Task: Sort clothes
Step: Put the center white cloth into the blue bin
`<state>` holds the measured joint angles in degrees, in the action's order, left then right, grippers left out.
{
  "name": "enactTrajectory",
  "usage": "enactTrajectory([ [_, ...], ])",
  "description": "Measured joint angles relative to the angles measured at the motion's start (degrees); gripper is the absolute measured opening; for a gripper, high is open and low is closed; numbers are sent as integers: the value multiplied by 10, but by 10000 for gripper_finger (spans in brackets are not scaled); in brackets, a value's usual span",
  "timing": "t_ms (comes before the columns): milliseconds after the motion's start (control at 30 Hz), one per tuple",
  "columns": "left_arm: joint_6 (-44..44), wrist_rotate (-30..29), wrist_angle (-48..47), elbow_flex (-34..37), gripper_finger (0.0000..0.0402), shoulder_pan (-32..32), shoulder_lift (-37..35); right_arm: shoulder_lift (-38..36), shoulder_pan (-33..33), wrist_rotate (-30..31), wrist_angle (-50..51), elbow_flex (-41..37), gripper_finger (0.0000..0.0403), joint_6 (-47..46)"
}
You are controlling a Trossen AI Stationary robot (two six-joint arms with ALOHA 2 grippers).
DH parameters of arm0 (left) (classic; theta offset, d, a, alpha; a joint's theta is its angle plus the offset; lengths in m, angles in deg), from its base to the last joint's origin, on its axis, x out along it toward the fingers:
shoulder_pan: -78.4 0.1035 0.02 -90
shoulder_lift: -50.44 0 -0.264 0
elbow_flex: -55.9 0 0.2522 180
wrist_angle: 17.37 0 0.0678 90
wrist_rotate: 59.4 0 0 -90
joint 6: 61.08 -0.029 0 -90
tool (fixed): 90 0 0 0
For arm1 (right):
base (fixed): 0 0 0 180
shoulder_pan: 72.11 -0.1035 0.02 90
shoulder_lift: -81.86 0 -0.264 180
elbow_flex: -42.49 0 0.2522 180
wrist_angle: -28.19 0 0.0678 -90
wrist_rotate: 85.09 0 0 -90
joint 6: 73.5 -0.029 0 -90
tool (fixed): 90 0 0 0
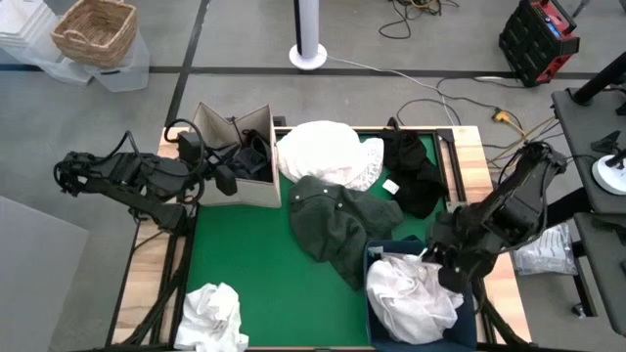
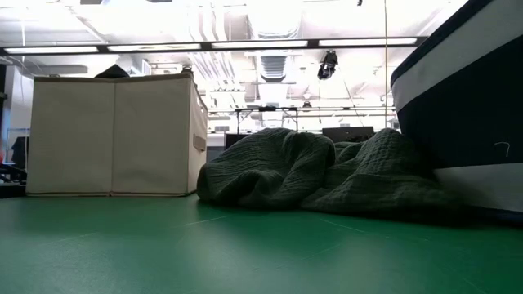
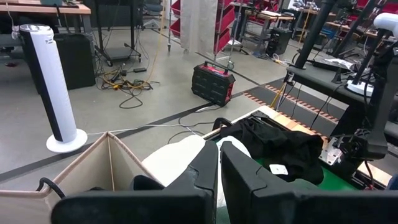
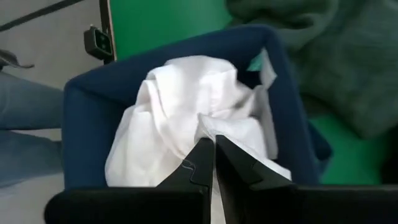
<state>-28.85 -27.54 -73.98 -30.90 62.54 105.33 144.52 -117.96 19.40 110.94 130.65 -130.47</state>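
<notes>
My left gripper (image 1: pixel 241 162) (image 3: pixel 219 167) is shut and empty above the open beige box (image 1: pixel 210 186), which holds a dark garment (image 1: pixel 256 156). My right gripper (image 1: pixel 431 257) (image 4: pixel 213 148) is shut over the navy bin (image 1: pixel 376 256), at a crumpled white garment (image 4: pixel 186 99) lying inside it. A dark green garment (image 1: pixel 337 220) (image 2: pixel 327 171) lies on the green mat and leans against the bin. A white garment (image 1: pixel 328 152) and a black one (image 1: pixel 411 171) lie at the far edge. Another white garment (image 1: pixel 215 313) lies at the near left corner. My right gripper points down into the bin with its shut fingertips (image 4: pixel 205 152) at a raised fold (image 4: pixel 208 124) of the white garment. I cannot tell whether they touch or pinch the cloth. The garment rests in the bin.
The beige box (image 2: pixel 114 135) stands at the far left of the mat, the navy bin (image 2: pixel 466 98) at the near right. Bare green mat (image 1: pixel 264 264) lies between them. Beyond the table stand a tower fan (image 3: pixel 53 81) and a red-black case (image 3: pixel 212 84).
</notes>
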Motion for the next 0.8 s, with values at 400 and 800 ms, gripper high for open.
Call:
enactTrajectory([
  [400,-2,0,0,0,0,0,0,136,0,-51,-38,-1,8,62],
  [800,-2,0,0,0,0,0,0,191,0,-75,-169,-101,8,46],
])
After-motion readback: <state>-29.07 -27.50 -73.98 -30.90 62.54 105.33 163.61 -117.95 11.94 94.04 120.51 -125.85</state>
